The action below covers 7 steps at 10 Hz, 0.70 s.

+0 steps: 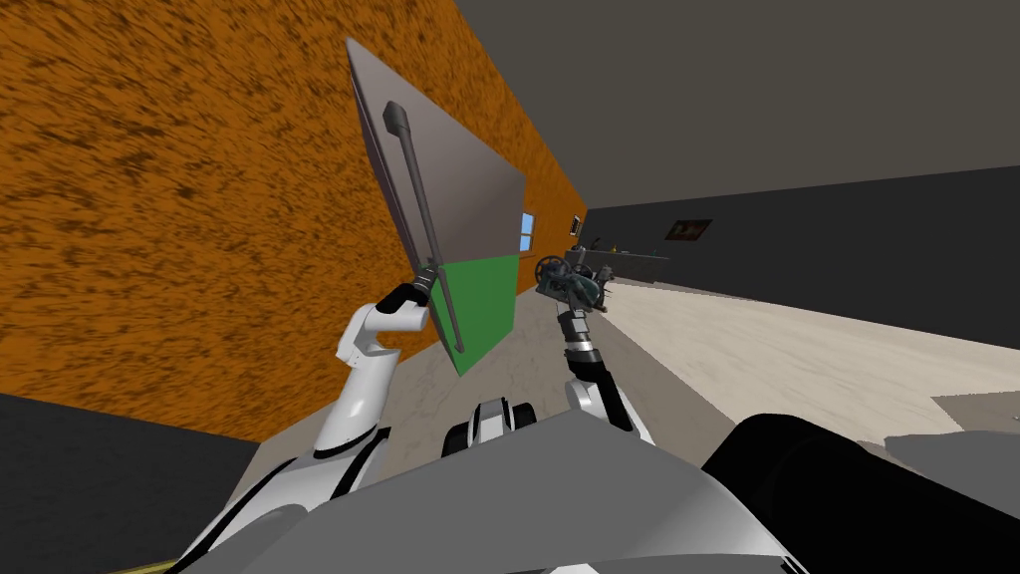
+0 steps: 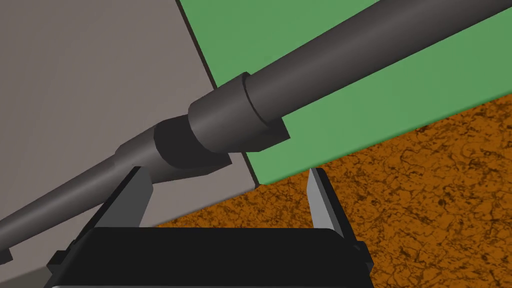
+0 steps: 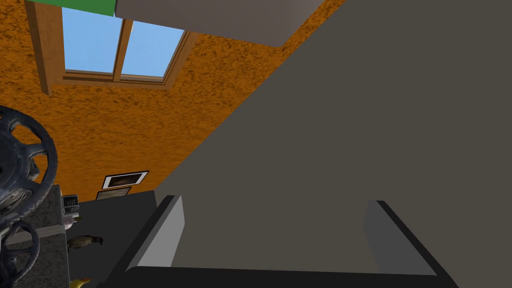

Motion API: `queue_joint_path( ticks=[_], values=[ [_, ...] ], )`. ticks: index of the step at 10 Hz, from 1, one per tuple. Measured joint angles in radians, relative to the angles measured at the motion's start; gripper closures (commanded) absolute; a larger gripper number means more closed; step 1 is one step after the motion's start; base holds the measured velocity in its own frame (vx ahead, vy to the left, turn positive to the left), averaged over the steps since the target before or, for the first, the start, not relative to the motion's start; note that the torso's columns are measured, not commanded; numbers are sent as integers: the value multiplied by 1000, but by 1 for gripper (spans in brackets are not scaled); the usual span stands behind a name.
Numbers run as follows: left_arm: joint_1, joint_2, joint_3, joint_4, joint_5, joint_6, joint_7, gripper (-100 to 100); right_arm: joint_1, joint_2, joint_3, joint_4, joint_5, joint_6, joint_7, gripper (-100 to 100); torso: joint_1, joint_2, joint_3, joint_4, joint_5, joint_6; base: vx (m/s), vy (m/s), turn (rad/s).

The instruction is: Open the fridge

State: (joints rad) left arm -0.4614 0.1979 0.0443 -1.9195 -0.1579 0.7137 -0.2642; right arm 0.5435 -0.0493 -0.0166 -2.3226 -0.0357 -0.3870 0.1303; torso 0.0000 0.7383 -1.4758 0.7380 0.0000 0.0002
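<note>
The fridge stands against the orange wall, with a grey upper door (image 1: 468,179) and a green lower door (image 1: 488,304). Each door carries a dark bar handle: the upper handle (image 1: 413,189) and the lower handle (image 1: 450,314). My left gripper (image 1: 426,279) is raised to where the two handles meet. In the left wrist view it (image 2: 225,192) is open. The upper handle (image 2: 60,200) crosses just past one fingertip (image 2: 132,192), and the lower handle (image 2: 350,60) runs off over the green door (image 2: 250,30). My right gripper (image 3: 277,235) is open and holds nothing.
The orange wall (image 1: 179,199) runs along my left, with a window (image 1: 526,231) beyond the fridge. A dark machine with spoked wheels (image 3: 20,160) sits on the floor close to my right gripper (image 1: 573,299). Pale floor (image 1: 757,349) stretches ahead on the right.
</note>
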Motion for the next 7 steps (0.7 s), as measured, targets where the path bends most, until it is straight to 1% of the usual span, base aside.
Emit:
queue_joint_path(
  ticks=[2,3,4,7],
  values=[
    [-55,5,-9,21,10,56,-4,-100,0,0,0,0,0,0,0,0,0,-1,-1,0,0,0,11,-50,105],
    [-84,11,-14,44,20,86,-6,-100,0,0,0,0,0,0,0,0,-1,-4,-4,2,-2,2,-9,-47,96],
    [-112,11,-20,56,20,116,-7,-100,0,0,0,0,0,0,0,0,-2,-5,-4,1,-2,2,9,-49,59],
    [-197,29,-32,100,37,185,-10,-100,0,0,0,0,0,0,0,0,0,-4,-3,-1,0,1,5,-40,72]
  ],
)
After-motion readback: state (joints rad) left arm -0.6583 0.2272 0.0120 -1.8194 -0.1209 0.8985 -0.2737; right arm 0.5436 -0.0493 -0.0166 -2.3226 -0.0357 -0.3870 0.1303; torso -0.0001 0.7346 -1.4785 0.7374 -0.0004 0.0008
